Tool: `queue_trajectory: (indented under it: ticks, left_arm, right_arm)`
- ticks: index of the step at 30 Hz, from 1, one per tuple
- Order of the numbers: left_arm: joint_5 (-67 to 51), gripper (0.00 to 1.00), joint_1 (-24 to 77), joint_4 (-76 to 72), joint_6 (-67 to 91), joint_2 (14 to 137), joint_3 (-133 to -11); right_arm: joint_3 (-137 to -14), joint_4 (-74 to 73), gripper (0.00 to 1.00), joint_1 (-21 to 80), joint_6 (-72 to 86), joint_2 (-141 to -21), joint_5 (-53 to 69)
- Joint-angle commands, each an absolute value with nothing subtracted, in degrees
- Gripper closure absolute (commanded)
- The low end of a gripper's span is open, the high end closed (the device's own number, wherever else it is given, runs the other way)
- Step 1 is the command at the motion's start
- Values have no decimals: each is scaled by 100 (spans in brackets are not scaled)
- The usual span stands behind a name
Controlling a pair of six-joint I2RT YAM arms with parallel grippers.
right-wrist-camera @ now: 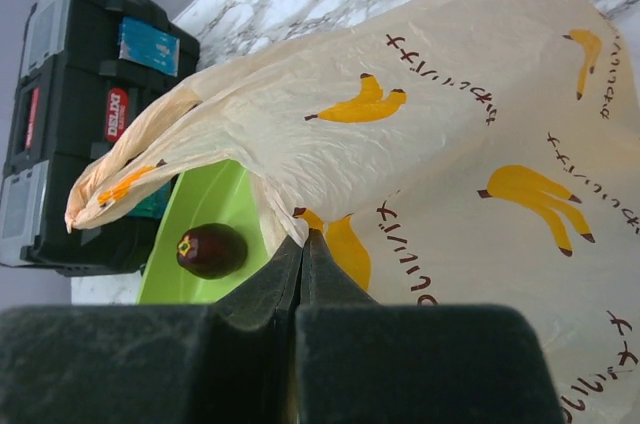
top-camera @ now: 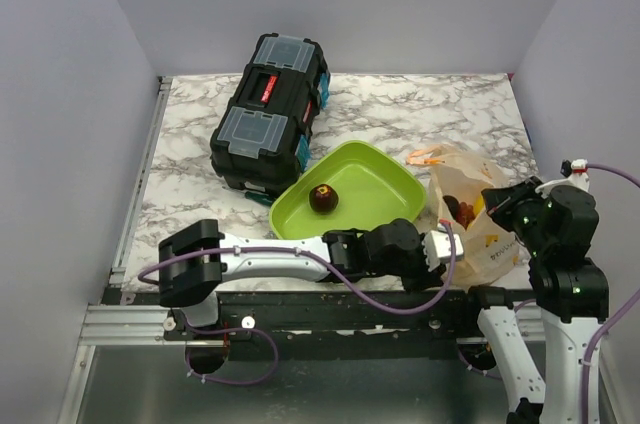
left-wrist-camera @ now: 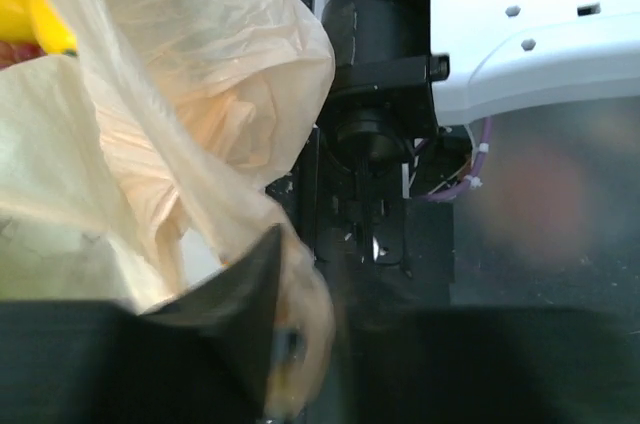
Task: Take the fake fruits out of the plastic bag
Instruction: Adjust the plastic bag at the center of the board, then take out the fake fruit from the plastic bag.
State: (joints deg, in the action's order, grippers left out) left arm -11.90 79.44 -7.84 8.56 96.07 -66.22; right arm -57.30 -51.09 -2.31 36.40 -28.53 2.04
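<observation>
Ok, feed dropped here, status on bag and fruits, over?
Right claw shut on plastic bag. Left claw at bag's left side, grip unclear. One maroon fruit in green tray, more fruits inside bag. Nothing blocking.

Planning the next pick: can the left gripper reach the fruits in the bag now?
Probably not cleanly: the plastic bag drapes across the left gripper, between it and the fake fruits.

fruits (top-camera: 462,209) mostly hidden in bag (top-camera: 492,249), toolbox (right-wrist-camera: 70,124) fully in view
</observation>
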Motion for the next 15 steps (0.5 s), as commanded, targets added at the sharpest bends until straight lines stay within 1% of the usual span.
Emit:
queue_trajectory:
  ticks: [1, 3, 6, 8, 12, 15]
  left_arm:
    - [-1045, 57, 7862, -545, 872, 9083, -6871]
    - [-1079, 43, 7801, -396, 877, 8809, -6847]
    - [-1258, 28, 7637, -299, 965, 8368, -6807]
    - [-1584, 21, 7469, -329, 1083, 8121, -6768]
    - [-2103, 19, 6961, -403, 1514, 7816, -6859]
    - [-2249, 19, 6605, -554, 1795, 7912, -7047]
  right_arm:
    - [-5663, -5044, 99, -220, 3434, -2916, 213]
    - [-5713, -5020, 99, -224, 3328, -2950, 321]
    - [-5733, -4916, 99, -221, 3120, -2997, 683]
    - [-5718, -4814, 99, -226, 2935, -3020, 941]
    - [-5840, -4772, 99, -222, 2798, -3059, 1246]
    - [-5852, -4681, 99, -224, 2785, -3061, 1388]
